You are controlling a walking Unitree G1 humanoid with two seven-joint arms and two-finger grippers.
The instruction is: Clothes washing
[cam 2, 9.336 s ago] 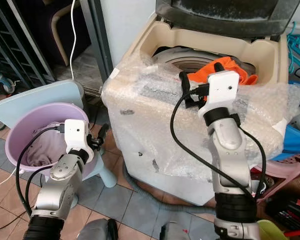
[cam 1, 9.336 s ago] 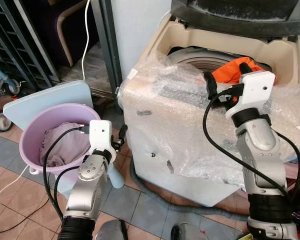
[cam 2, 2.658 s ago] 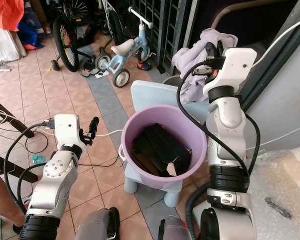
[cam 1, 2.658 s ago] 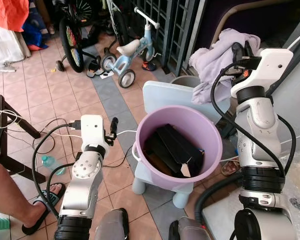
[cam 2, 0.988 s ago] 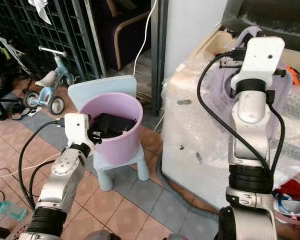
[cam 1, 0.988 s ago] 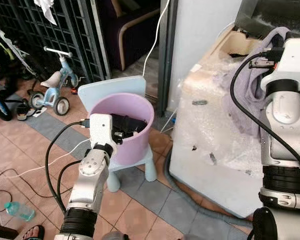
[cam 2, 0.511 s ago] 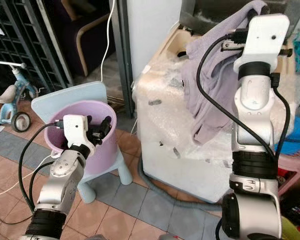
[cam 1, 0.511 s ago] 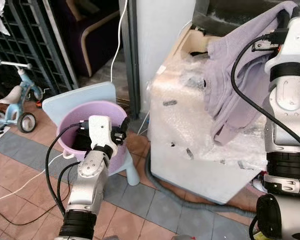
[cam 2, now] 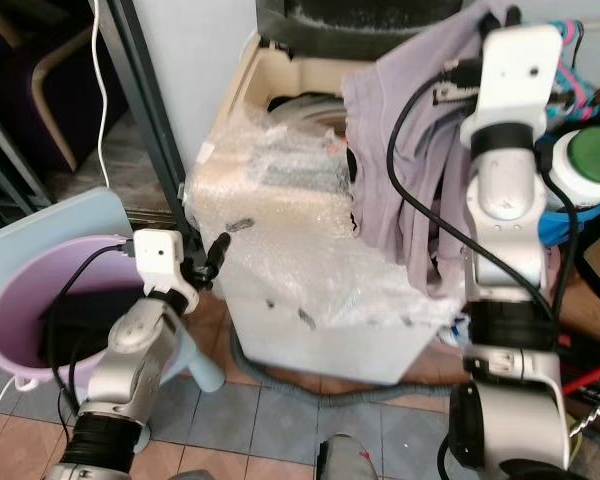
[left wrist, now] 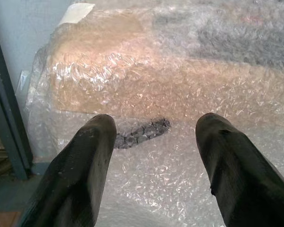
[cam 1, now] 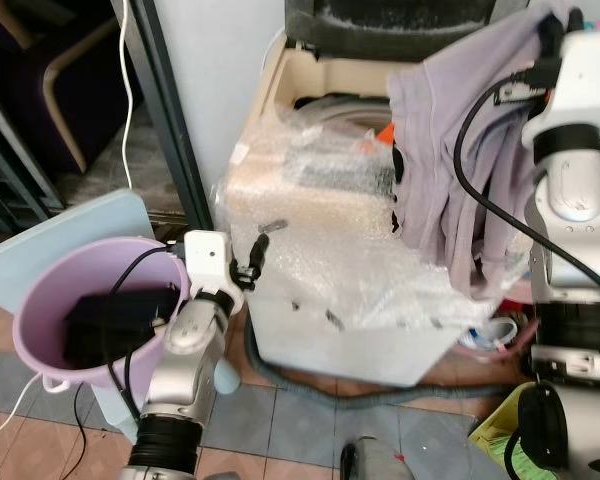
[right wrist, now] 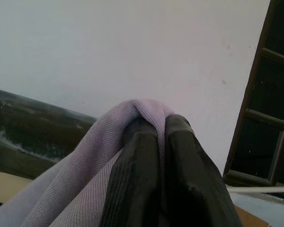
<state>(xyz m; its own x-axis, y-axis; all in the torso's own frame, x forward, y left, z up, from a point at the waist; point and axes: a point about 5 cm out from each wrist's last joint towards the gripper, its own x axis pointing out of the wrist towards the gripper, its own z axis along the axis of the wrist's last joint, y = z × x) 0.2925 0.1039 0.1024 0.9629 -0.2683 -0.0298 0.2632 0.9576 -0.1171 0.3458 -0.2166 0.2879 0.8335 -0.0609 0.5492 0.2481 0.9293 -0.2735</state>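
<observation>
Right gripper (right wrist: 158,142) raised at 1 o'clock, fingers clenched on a fold of the lavender garment (cam 1: 450,170); cloth hangs down over the front of the washing machine (cam 1: 330,240), which is wrapped in bubble wrap. Open tub mouth (cam 1: 325,105) at 12 o'clock, something orange just visible inside.

Left gripper (left wrist: 154,142) low at 8 o'clock, fingers released and holding nothing, pointed at the machine's wrapped side.

Purple bucket (cam 1: 40,300) at 9 o'clock on a pale blue stool (cam 1: 40,230); dark items remain inside.

Judgement: loading partly done. Garment is lifted but not yet dropped in the tub; bucket's contents, lid, and starting the wash remain.
</observation>
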